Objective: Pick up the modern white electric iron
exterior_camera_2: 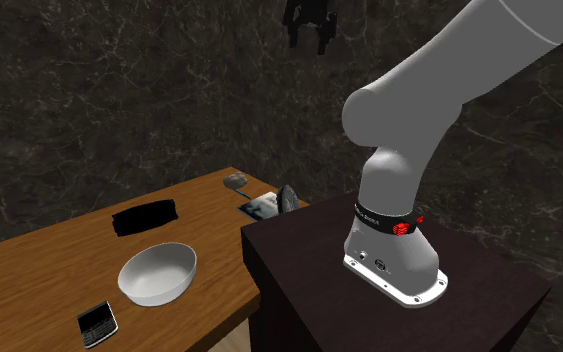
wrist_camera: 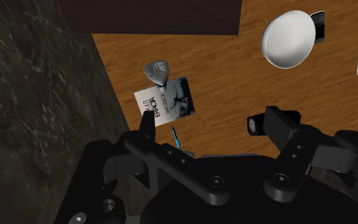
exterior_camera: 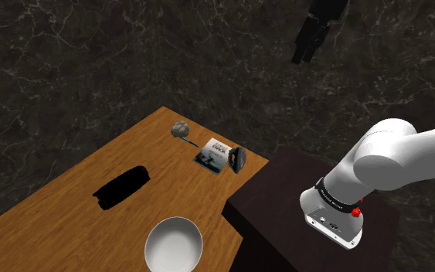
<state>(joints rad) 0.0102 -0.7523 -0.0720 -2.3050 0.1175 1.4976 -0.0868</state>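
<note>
While the tool (exterior_camera: 314,35) hangs high over the scene, well apart from everything on the desk (exterior_camera: 69,201), I log its state from the wrist view: two black fingers (wrist_camera: 147,135) stand apart with nothing between them, so it is open and empty.

Iron (exterior_camera: 237,158): from here it looks grey and dark, not white. It sits at the desk corner closest to the stand (exterior_camera: 277,193), just beside a book (exterior_camera: 211,153), on the shoulder view's right of it. In the wrist view its pointed grey shape overlaps the middle of one edge of the book's cover. I cannot tell whether it lies flat or is tipped up.

Other items noted:
- A crumpled grey lump (exterior_camera: 181,130) is near the book, farther along the same desk edge.
- A thin blue pen (wrist_camera: 175,137) lies on the side of the book away from the iron.
- A black object (exterior_camera: 121,188) lies mid-desk.
- A white bowl (exterior_camera: 174,246) sits at the desk's near edge in the shoulder view.
- A dark phone (exterior_camera_2: 97,322) is just beside the bowl.

The base of the white arm (exterior_camera: 385,158) is seated on top of the stand.
</note>
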